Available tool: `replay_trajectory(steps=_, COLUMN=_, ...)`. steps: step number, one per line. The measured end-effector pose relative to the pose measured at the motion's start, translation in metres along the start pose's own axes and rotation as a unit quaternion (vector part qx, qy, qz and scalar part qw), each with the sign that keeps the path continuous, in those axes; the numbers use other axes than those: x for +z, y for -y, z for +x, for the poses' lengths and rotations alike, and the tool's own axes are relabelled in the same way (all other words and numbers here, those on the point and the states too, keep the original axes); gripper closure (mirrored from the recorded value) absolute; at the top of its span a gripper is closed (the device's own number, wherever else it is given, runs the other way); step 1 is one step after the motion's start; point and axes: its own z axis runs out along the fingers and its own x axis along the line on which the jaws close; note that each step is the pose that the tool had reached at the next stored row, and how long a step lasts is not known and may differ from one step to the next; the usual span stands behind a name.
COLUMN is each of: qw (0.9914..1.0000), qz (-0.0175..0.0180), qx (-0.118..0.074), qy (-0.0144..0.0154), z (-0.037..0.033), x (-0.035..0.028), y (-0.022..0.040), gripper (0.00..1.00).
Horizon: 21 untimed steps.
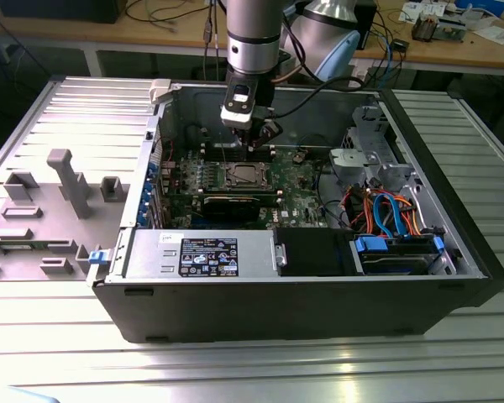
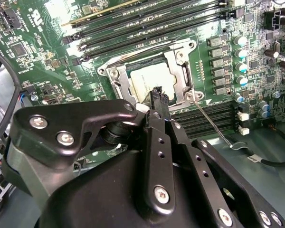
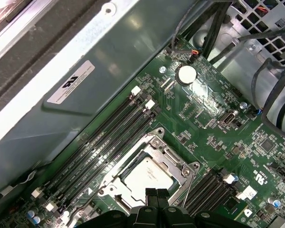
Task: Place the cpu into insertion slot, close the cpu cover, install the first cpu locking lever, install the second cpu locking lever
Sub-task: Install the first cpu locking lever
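In the second wrist view the gripper [image 2: 159, 97] and its black body cover one corner of the cpu [image 2: 149, 78], the near side of the cpu cover [image 2: 179, 64] and much of the motherboard [image 2: 42, 71]. Whether the jaws touch the cover cannot be told. How the thin lever [image 2: 213, 122] joins the socket is too small to tell. In the first wrist view the picture's edge cuts the gripper [image 3: 156, 194] off just past its tips, which hide part of the cover's rim. In the exterior view the upper edge cuts off the arm [image 1: 254, 34], the cpu [image 1: 242, 175] is too small to tell from its cover, and the counter [image 1: 235, 369] runs off past the edges.
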Motion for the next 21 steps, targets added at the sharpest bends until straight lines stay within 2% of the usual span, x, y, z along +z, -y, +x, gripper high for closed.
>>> replay_trajectory(steps=8, qw=1.0, qz=-0.0001, qx=-0.003, qy=0.0, z=0.0035, x=-0.0001, y=0.0035, gripper=0.89)
replay_trajectory(steps=11, qw=0.9999, qz=-0.0006, qx=-0.014, qy=0.0, z=0.0035, x=-0.0001, y=0.0036, gripper=0.89)
replay_trajectory(steps=16, qw=0.99917, qz=-0.0017, qx=-0.041, qy=0.0002, z=0.0035, x=-0.0001, y=0.0036, gripper=0.89)
replay_trajectory(steps=21, qw=0.9991, qz=-0.0017, qx=-0.042, qy=0.0002, z=0.0035, x=-0.0001, y=0.0036, gripper=0.89)
